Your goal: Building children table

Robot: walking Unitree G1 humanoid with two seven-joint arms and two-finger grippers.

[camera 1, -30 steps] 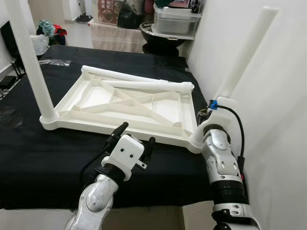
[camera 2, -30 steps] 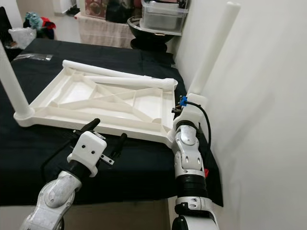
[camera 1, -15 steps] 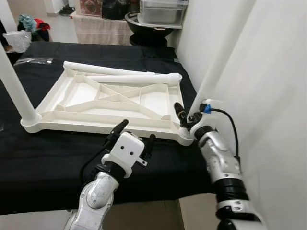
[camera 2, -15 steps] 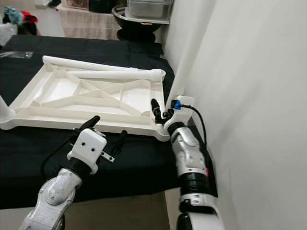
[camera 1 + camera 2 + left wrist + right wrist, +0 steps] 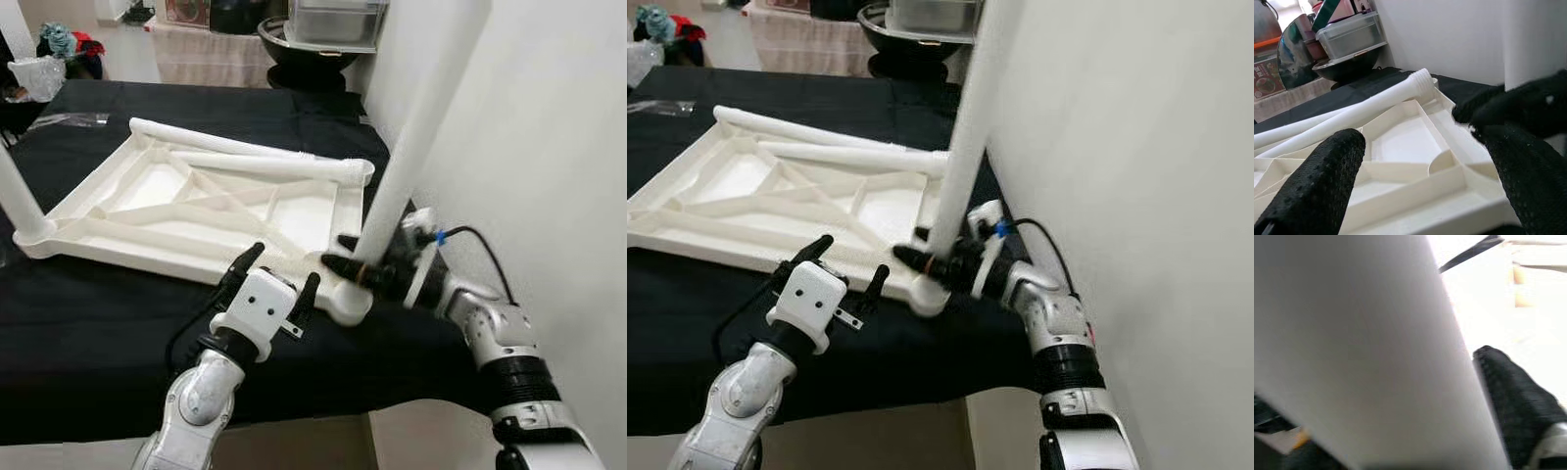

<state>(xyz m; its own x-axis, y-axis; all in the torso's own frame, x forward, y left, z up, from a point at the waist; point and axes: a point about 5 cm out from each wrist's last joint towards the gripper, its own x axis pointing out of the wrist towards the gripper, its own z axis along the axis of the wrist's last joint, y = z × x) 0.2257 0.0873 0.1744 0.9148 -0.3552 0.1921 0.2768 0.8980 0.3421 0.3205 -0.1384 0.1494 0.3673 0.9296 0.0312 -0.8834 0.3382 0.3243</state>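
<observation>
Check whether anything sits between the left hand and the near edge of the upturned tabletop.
Nothing visible does. The left hand hovers open just short of the tabletop edge, with bare black cloth below. Beside it, the right hand grips the upright leg at the corner socket.

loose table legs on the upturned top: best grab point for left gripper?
Take the nearer loose leg mid-shaft, from above, fingers straddling it. It lies flat across the tabletop's ribs, so there is room underneath. The left gripper hovers open at the near rim.

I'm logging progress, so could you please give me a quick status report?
Right gripper clamped on standing leg at tabletop corner. Left gripper open, hovering by near edge. Two loose legs lie inside.
</observation>
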